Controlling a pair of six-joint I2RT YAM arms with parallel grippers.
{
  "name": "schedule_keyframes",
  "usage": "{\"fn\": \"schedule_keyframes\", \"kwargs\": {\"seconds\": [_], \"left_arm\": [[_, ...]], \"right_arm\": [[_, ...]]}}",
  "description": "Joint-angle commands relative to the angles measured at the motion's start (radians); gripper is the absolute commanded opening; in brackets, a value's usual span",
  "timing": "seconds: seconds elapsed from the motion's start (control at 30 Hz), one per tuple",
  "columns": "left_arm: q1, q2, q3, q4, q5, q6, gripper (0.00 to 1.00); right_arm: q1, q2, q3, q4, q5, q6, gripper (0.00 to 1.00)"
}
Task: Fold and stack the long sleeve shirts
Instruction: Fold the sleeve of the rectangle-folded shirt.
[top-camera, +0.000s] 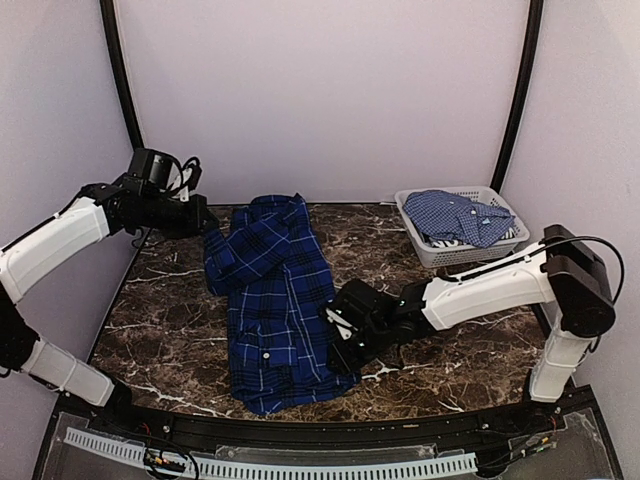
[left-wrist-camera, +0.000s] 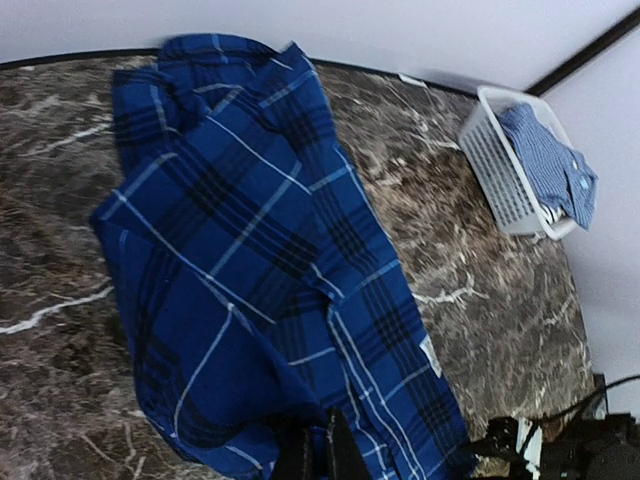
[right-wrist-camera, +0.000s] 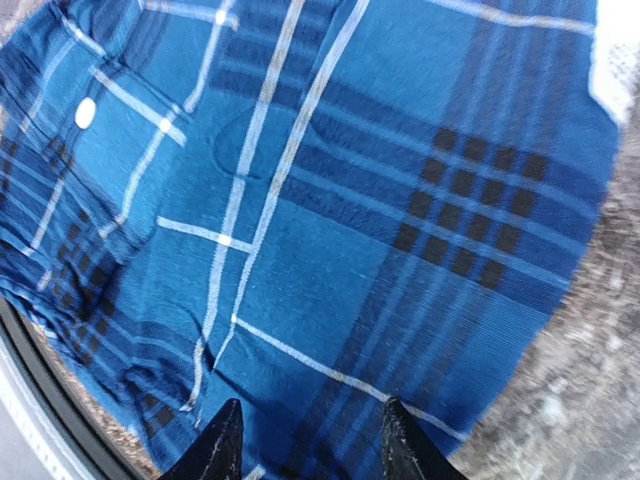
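Dark plaid shirt (top-camera: 275, 300): soft royal-blue cloth with thin white lines; is lying rumpled and long on the veined marble table (top-camera: 160, 310)
Left gripper (top-camera: 207, 224): jaws are pinching together on this shirt's corner
Right gripper (right-wrist-camera: 310, 408): jaws are standing apart; plaid is lying flat just beyond them
Basket (top-camera: 432, 252): pale plastic lattice; is holding the lighter checked shirt (top-camera: 455, 215), well apart from the 2 grippers

The plaid shirt (top-camera: 272, 300) is matt cloth, the table (top-camera: 165, 325) glossy marble-look stone.

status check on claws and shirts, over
Left claw shut on dark plaid shirt, far edge. Right claw open over same shirt. Lighter shirt in basket. Nothing in the way.
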Motion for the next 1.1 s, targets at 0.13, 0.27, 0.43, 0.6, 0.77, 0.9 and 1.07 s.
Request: {"fn": "schedule_keyframes", "kwargs": {"seconds": [0.13, 0.27, 0.43, 0.6, 0.77, 0.9, 1.07], "left_arm": [[-0.209, 0.143, 0.034, 0.002, 0.185, 0.093, 0.00], [-0.301, 0.248, 0.049, 0.010, 0.230, 0.099, 0.00], [-0.423, 0.393, 0.116, -0.013, 0.260, 0.116, 0.00], [-0.480, 0.483, 0.165, -0.026, 0.277, 0.115, 0.01], [-0.510, 0.526, 0.204, -0.028, 0.281, 0.104, 0.02], [-0.523, 0.550, 0.220, -0.025, 0.296, 0.098, 0.02], [-0.549, 0.577, 0.233, -0.047, 0.301, 0.116, 0.02]], "right_arm": [[-0.065, -0.177, 0.042, -0.003, 0.137, 0.048, 0.48], [-0.118, -0.230, 0.024, 0.029, 0.182, 0.062, 0.49], [-0.167, -0.250, -0.003, 0.035, 0.185, 0.060, 0.51], [-0.194, -0.276, -0.059, 0.044, 0.182, 0.070, 0.51], [-0.211, -0.300, -0.109, 0.057, 0.176, 0.085, 0.51], [-0.213, -0.308, -0.127, 0.063, 0.172, 0.090, 0.51], [-0.214, -0.310, -0.135, 0.064, 0.172, 0.089, 0.52]]}}
